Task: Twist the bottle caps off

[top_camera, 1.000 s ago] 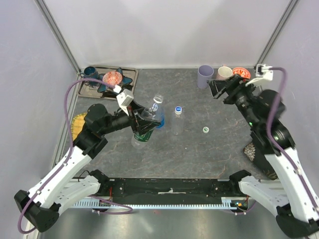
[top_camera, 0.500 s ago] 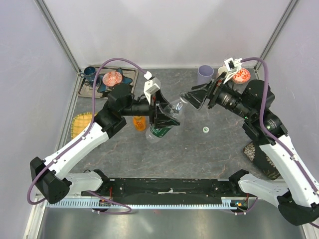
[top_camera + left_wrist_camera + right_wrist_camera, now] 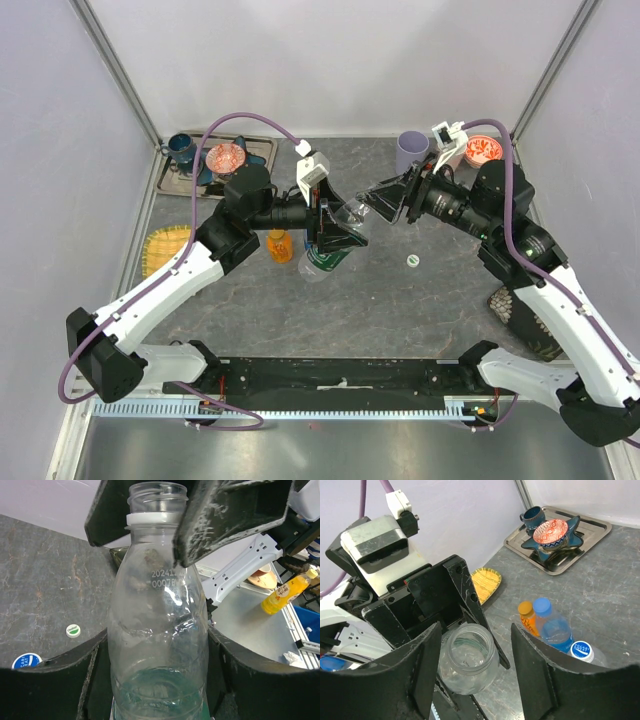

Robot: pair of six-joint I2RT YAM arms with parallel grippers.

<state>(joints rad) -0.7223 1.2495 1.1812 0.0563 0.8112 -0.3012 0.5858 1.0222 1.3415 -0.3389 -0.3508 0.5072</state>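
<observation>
- Your left gripper (image 3: 332,236) is clamped on the body of the clear plastic bottle (image 3: 157,630) with the green label. In the left wrist view both black fingers press its sides.
- You hold that bottle up over the middle of the grey stone-look table (image 3: 400,310), neck slanting toward the right arm.
- Its mouth is open, with no cap on it. Only a white ring sits below the thread.
- Your right gripper (image 3: 384,203) has its jaws apart, one black finger (image 3: 422,675) on each side of the open mouth. A gap shows on one side, so it grips nothing. Can't tell whether the other finger touches the neck.
- A small white-and-green cap (image 3: 412,260) lies loose on the table, well apart from the held bottle, on the right arm's side.
- The orange-liquid plastic bottle (image 3: 280,245) stands just beside your left wrist, orange cap on.
- The blue-tinted plastic bottle (image 3: 552,630) stands just beside the orange one, blue cap on.
- The second clear bottle (image 3: 582,651), with a blue-and-white cap on, stands just beside the blue one.
- Far left corner: a metal tray (image 3: 268,143) with a red patterned bowl (image 3: 225,158) and a dark teal mug (image 3: 182,147).
- A lilac plastic cup (image 3: 411,152) stands upright at the far edge, near the right arm.
- A yellow woven dish (image 3: 165,245) lies at the left edge.
</observation>
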